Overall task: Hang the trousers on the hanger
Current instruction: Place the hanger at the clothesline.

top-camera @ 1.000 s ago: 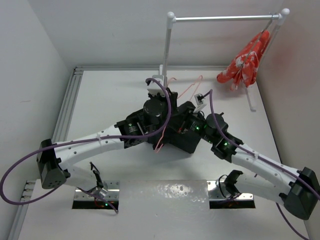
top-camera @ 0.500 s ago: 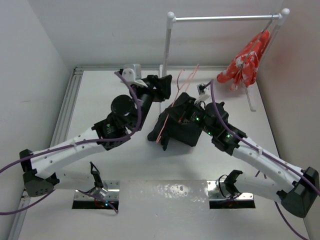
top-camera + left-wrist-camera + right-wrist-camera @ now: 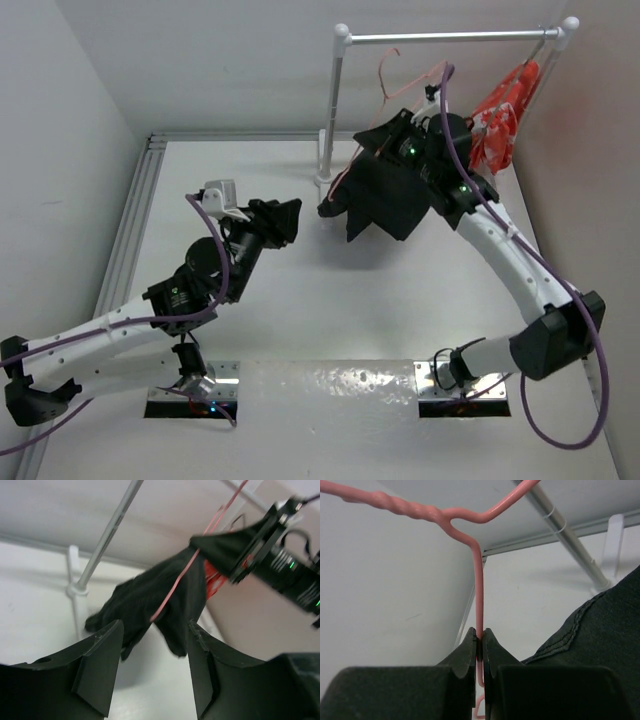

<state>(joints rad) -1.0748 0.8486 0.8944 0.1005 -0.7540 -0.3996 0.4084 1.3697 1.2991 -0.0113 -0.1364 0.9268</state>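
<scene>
The black trousers (image 3: 385,195) hang folded over the pale-pink wire hanger (image 3: 398,72), lifted off the table just below the rack's rail. My right gripper (image 3: 433,100) is shut on the hanger's wire; in the right wrist view the fingertips (image 3: 480,642) pinch the pink stem (image 3: 478,580), with dark trouser fabric (image 3: 600,630) at the lower right. My left gripper (image 3: 285,220) stands open and empty, high over the table to the left of the trousers. From the left wrist, its fingers (image 3: 100,665) frame the hanging trousers (image 3: 140,600) and the hanger wire (image 3: 175,587) from a distance.
A white clothes rack stands at the back: horizontal rail (image 3: 450,37), left upright (image 3: 333,110) and its foot. A bunched orange-red garment (image 3: 500,125) hangs at the rail's right end, close behind my right wrist. Walls close in on the left, back and right.
My left gripper opened, let go and drew back to the near left. The right arm lifted the hanger with the trousers from the table's middle up toward the rail.
</scene>
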